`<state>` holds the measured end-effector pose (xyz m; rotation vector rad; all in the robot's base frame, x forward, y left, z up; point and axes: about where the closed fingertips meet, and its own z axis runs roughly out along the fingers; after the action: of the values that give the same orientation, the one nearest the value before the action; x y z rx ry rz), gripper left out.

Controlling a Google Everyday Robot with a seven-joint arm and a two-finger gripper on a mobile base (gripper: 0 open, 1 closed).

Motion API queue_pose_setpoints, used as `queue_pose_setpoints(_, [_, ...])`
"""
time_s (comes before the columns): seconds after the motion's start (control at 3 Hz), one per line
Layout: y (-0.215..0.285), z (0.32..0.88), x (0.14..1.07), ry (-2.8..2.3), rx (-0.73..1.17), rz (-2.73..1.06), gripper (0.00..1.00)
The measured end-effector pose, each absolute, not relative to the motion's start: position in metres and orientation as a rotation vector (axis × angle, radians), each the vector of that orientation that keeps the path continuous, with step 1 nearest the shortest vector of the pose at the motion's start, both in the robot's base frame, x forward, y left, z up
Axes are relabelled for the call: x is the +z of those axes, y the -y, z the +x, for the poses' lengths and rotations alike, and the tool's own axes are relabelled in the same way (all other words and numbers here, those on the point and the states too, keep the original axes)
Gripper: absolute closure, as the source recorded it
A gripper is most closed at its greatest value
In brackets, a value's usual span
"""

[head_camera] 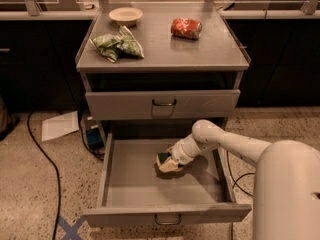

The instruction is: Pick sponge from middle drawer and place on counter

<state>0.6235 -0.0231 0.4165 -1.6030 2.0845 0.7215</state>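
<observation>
The counter holds bowl, green bags and red can; gripper low in middle drawer.

No text can be read anywhere. The gripper is down in the middle drawer, below the counter's front edge.
</observation>
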Motion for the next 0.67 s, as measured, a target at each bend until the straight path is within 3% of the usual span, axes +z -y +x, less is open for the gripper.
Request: queue_pose_setpoints(0.67, [0.0332,0.6378,0.4681,-1.989,0.763,-1.547,1.00])
